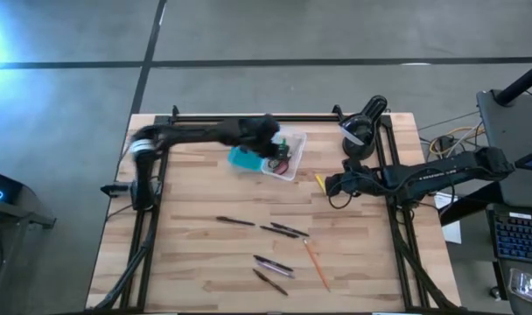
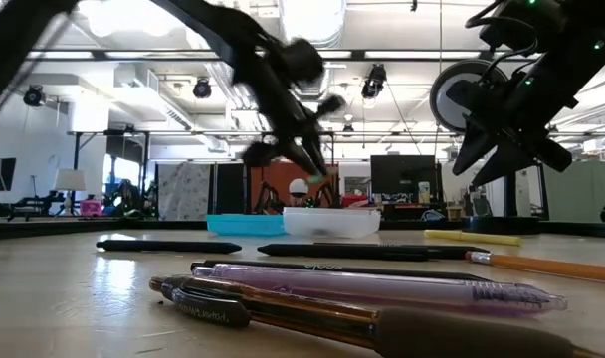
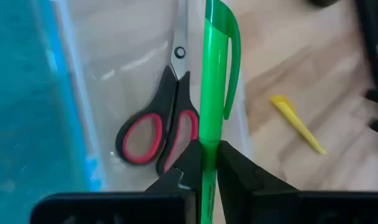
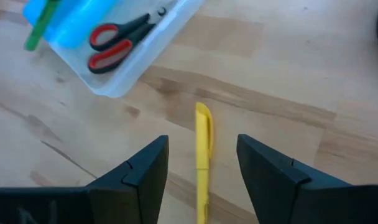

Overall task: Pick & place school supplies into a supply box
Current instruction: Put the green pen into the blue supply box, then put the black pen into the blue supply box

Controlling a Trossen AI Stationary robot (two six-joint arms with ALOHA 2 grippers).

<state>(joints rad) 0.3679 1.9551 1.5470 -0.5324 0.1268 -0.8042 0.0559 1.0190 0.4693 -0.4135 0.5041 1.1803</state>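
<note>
The supply box lies open near the table's far edge, its clear half [image 1: 286, 156] beside the turquoise half [image 1: 243, 159]. Red-handled scissors [image 3: 156, 127] lie flat in the clear half. My left gripper [image 3: 206, 152] hangs over that half, shut on a green marker [image 3: 214, 68]. My right gripper [image 4: 202, 155] is open above the table right of the box, its fingers on either side of a yellow marker [image 4: 202, 146] lying on the wood [image 1: 319, 181], without touching it. Several dark pens [image 1: 283, 229] and an orange pencil [image 1: 316, 264] lie nearer the front edge. My left gripper pinches the green marker's barrel [image 3: 207, 134] between its two fingers, the fingers lying along it. The capped end with its clip [image 3: 229, 56] sticks out beyond the fingertips. The marker is lifted clear over the clear half of the box, slanting down toward it [image 2: 317, 177].
A black round device [image 1: 364, 131] sits at the far right corner, close behind my right arm. Dark rails run along the table's left, right and far edges. Bare wood lies between the box and the pens.
</note>
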